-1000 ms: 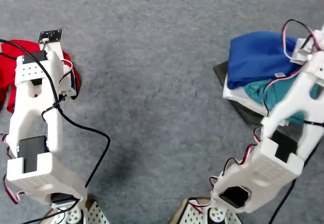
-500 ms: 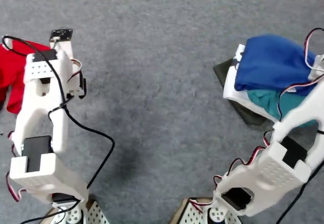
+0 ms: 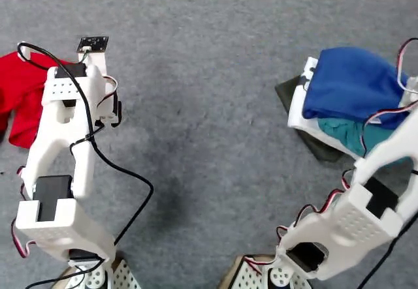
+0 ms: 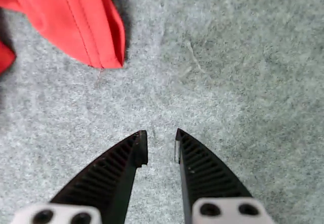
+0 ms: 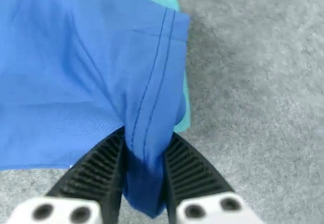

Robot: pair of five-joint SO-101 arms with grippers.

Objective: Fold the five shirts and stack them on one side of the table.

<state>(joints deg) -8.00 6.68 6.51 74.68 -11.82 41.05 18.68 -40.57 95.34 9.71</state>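
Shirts (image 3: 339,131) are stacked at one side of the table (image 3: 209,106): the blue shirt (image 3: 353,83) is laid on top, its fold pinched by the right gripper (image 5: 144,168). The red shirt (image 3: 23,87), judged the last one, lies unfolded beside the narrowly open, empty left gripper (image 4: 161,148).

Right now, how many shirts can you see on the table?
5: red cloth shirt at left edge; at right, stacked: blue shirt, teal shirt, white shirt, dark shirt lowest. More may hide beneath.
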